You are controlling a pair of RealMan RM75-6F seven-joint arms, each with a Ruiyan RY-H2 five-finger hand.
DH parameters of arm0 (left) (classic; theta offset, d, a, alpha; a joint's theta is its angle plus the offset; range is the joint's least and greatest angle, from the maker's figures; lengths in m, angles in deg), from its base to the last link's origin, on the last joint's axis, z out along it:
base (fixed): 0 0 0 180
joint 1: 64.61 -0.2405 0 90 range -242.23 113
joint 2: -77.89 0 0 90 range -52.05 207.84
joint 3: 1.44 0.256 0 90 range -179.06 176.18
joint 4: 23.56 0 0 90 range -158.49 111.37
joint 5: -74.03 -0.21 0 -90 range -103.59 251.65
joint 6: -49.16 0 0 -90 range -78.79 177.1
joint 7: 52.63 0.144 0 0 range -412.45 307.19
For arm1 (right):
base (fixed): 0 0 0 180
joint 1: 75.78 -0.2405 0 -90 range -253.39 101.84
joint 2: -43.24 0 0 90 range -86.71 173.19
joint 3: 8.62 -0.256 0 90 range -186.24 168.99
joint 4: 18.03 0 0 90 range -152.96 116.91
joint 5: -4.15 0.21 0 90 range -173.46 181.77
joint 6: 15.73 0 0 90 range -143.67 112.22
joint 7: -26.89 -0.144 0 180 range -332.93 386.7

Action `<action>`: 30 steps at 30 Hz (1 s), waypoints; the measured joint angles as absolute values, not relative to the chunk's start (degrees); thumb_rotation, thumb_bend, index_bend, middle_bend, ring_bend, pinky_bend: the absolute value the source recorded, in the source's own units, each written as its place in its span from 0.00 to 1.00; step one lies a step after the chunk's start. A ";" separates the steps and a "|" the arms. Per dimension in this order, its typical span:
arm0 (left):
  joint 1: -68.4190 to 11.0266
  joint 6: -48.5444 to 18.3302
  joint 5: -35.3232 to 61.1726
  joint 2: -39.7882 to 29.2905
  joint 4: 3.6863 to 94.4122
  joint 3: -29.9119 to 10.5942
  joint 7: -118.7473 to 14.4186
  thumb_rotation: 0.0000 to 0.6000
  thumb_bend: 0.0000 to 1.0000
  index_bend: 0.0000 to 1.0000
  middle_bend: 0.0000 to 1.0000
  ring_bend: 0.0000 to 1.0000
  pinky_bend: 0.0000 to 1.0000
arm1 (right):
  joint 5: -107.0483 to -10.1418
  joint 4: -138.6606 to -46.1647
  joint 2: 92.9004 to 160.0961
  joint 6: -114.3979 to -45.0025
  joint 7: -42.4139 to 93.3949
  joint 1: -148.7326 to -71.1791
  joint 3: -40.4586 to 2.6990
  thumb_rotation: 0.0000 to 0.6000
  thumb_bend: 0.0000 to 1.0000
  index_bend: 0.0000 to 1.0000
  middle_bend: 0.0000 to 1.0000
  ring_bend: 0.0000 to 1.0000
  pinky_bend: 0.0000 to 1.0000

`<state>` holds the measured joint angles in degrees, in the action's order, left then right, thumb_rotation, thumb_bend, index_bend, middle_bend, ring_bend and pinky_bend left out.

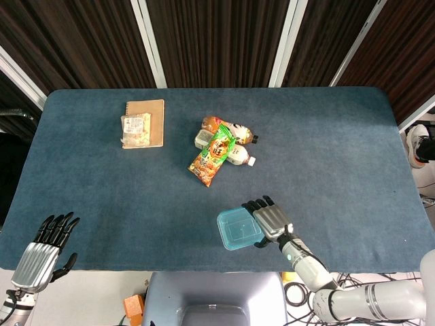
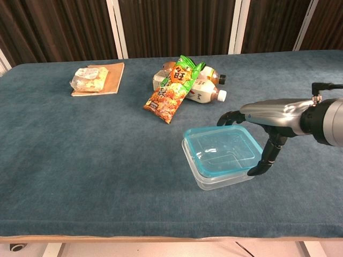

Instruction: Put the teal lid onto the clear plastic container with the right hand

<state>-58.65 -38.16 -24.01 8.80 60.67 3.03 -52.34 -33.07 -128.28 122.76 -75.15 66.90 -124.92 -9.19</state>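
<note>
The teal lid (image 1: 238,229) (image 2: 222,150) lies almost level on top of the clear plastic container (image 2: 221,182), whose rim shows just below it at the front. My right hand (image 1: 272,219) (image 2: 266,119) grips the lid's right side, with the fingers curled over the far edge and the thumb (image 2: 263,158) reaching down at the near right corner. In the head view the lid hides nearly all of the container. My left hand (image 1: 44,250) hangs over the table's near left corner with its fingers spread and nothing in it.
A green and orange snack bag (image 1: 212,155) (image 2: 172,90) lies across two drink bottles (image 1: 239,133) (image 2: 209,85) at mid table. A brown notebook (image 1: 151,122) with a wrapped packet (image 2: 88,77) on it sits at the far left. The table's front edge (image 2: 171,235) is close to the container.
</note>
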 measured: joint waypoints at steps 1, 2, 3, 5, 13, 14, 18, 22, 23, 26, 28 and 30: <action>-58.67 -38.21 -24.03 8.82 60.66 3.03 -52.41 1.00 0.39 0.00 0.00 0.01 0.03 | -32.59 -128.33 122.84 -75.41 67.35 -125.19 -9.14 1.00 0.10 0.27 0.13 0.03 0.00; -58.68 -38.28 -24.04 8.84 60.66 3.02 -52.45 1.00 0.39 0.00 0.00 0.01 0.03 | -32.37 -128.37 122.89 -75.61 67.56 -125.34 -9.11 1.00 0.10 0.23 0.11 0.03 0.00; -58.69 -38.32 -24.05 8.86 60.64 3.01 -52.48 1.00 0.39 0.00 0.00 0.01 0.03 | -32.28 -128.43 122.91 -75.74 67.66 -125.42 -9.07 1.00 0.10 0.18 0.09 0.02 0.00; -58.68 -38.34 -24.06 8.87 60.63 2.99 -52.58 1.00 0.39 0.00 0.00 0.01 0.03 | -32.20 -128.57 122.85 -75.82 67.81 -125.51 -8.96 1.00 0.10 0.10 0.05 0.00 0.00; -58.69 -38.41 -24.23 8.84 60.63 3.04 -52.59 1.00 0.39 0.00 0.00 0.01 0.03 | -31.78 -130.25 121.64 -75.84 68.86 -126.16 -8.33 1.00 0.10 0.00 0.00 0.00 0.00; -58.69 -38.41 -24.22 8.84 60.61 3.04 -52.60 1.00 0.39 0.00 0.00 0.01 0.03 | -31.73 -130.49 121.43 -75.80 68.92 -126.24 -8.27 1.00 0.10 0.00 0.00 0.00 0.00; -58.73 -38.40 -24.19 8.87 60.61 3.07 -52.63 1.00 0.39 0.00 0.00 0.01 0.03 | -32.01 -131.57 120.43 -75.70 68.83 -126.34 -8.01 1.00 0.10 0.00 0.00 0.00 0.00; -58.83 -38.64 -24.14 8.89 60.61 3.00 -52.71 1.00 0.39 0.00 0.00 0.01 0.03 | -35.39 -132.85 119.31 -76.06 67.82 -125.68 -7.65 1.00 0.10 0.01 0.00 0.00 0.00; -58.83 -38.61 -24.12 8.88 60.61 3.00 -52.69 1.00 0.39 0.00 0.00 0.01 0.03 | -36.68 -133.14 119.01 -76.15 67.50 -125.44 -7.51 1.00 0.11 0.03 0.00 0.00 0.00; -58.70 -38.28 -24.16 8.81 60.68 3.05 -52.55 1.00 0.39 0.00 0.00 0.01 0.03 | -41.86 -133.93 118.01 -76.47 66.36 -124.55 -7.01 1.00 0.26 0.16 0.00 0.00 0.00; -58.56 -38.04 -24.32 8.72 60.75 3.12 -52.37 1.00 0.39 0.00 0.00 0.01 0.03 | -45.31 -134.08 117.68 -76.77 65.79 -123.93 -6.71 1.00 0.39 0.22 0.00 0.00 0.00; -58.45 -37.86 -24.41 8.64 60.79 3.17 -52.37 1.00 0.39 0.00 0.00 0.01 0.03 | -47.09 -133.73 118.00 -77.09 65.66 -123.53 -6.62 1.00 0.45 0.24 0.00 0.00 0.00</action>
<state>-58.45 -37.86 -24.41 8.64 60.79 3.17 -52.37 -47.09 -133.73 118.00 -77.09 65.66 -123.53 -6.62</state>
